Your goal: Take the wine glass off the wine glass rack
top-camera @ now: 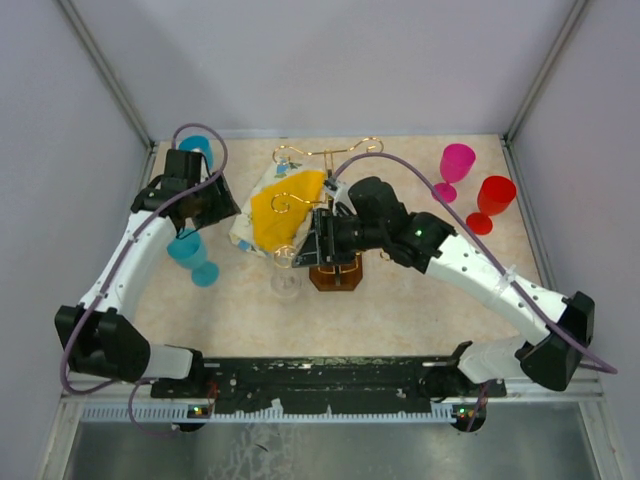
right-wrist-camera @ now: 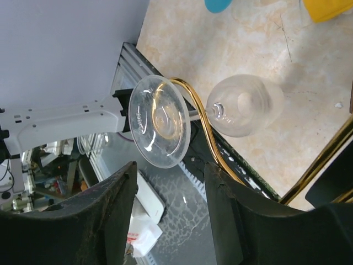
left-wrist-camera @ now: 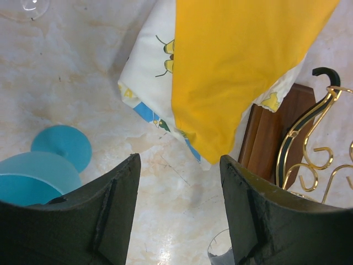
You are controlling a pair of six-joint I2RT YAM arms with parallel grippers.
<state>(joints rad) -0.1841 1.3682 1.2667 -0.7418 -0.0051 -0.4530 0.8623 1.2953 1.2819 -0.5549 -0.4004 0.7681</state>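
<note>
Wine glass: clear, on the near side of the stand. It hangs bowl-down, with its stem caught in a curl and its round foot above the wire.
Wine glass rack: thin gold wire on a dark wooden base in the middle of the table. One gold wire arm carries the glass.
Right gripper: fingers about half open and holding nothing. It is just beside the glass and pointed at it, with the foot straight ahead of the gap.
Key relation: in the right wrist view the stem runs across from foot to bowl, along the line joining the two fingers and not across it. The glass is not yet between the fingers. The wrist probably has to advance, and maybe roll, before closing.
Nearer arm: the right, clearly.
Cloth: yellow and white, lying behind the glass and partly over the rack.
Left gripper: wide open and empty, farther back on the left, well apart from the glass.
Blue glass: stands near the left arm.
Far right: a pink glass and a red glass stand well apart from the rack.
</note>
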